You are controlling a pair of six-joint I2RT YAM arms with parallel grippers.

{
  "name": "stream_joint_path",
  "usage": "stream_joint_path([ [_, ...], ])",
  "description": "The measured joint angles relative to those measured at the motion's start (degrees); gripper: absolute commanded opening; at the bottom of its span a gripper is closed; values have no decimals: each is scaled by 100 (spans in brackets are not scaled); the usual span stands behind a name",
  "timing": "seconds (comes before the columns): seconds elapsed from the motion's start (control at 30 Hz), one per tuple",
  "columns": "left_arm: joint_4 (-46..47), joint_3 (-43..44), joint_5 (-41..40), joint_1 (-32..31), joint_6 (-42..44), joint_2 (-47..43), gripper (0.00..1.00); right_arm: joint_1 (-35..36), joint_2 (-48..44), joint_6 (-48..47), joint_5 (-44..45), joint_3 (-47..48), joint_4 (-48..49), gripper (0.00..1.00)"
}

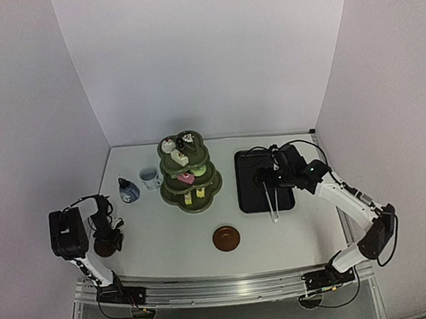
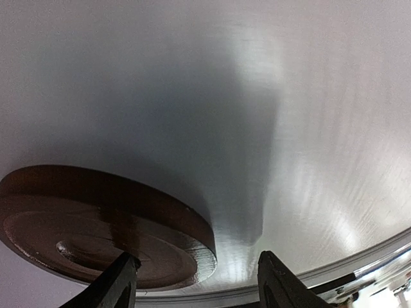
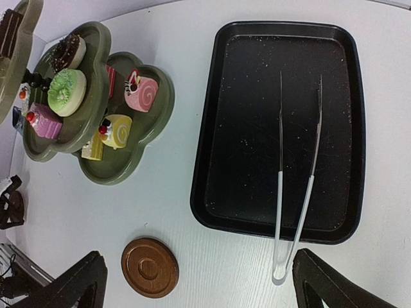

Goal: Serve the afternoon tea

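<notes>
The dark green three-tier stand (image 1: 189, 173) (image 3: 138, 151) holds small colourful cakes (image 3: 67, 92) at the table's middle. A white cup (image 1: 150, 178) and a small blue cup (image 1: 128, 190) stand to its left. One brown coaster (image 1: 226, 238) (image 3: 149, 267) lies near the front, between my right gripper's fingers in the right wrist view. My right gripper (image 1: 271, 178) (image 3: 205, 289) hovers open, holding nothing. A second brown coaster (image 1: 104, 247) (image 2: 96, 224) lies at the front left. My left gripper (image 1: 106, 234) (image 2: 199, 285) is low over it. The jaws stand apart around the coaster's rim, and the right finger (image 2: 282, 285) is clear of it.
A black rectangular tray (image 1: 247, 182) (image 3: 244, 128) lies right of the stand, with metal tongs (image 1: 271, 203) (image 3: 295, 192) sticking out over its near edge. The table's metal front rail (image 2: 359, 260) runs just beyond the left coaster. White walls enclose the table.
</notes>
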Motion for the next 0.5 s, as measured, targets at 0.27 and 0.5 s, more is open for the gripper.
stream_joint_path([
  [0.27,-471,-48,373,-2195,344,53,66,0,-353,69,101,-207,3,98],
  [0.5,-873,603,862,-3995,386,647,66,0,-722,194,220,-449,3,98],
])
